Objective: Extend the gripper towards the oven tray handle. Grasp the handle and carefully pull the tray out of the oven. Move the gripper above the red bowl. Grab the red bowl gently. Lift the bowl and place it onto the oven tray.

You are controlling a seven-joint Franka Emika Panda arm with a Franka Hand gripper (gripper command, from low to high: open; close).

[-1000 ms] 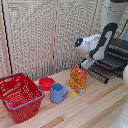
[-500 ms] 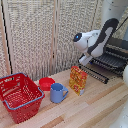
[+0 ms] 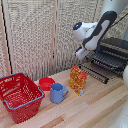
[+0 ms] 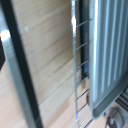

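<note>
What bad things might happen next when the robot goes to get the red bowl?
1. The red bowl sits tight between the blue mug and the red basket, so the gripper might bump either one while reaching down.
2. The orange box stands on the table between the oven and the bowl; a low sweep of the arm could knock it over.

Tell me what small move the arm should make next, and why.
Probably move the gripper across toward the red bowl. The tray already seems to stick out of the oven, and the gripper hangs in the air beside it, holding nothing I can see. The bowl sits on the table between the red basket and the blue mug.
</note>
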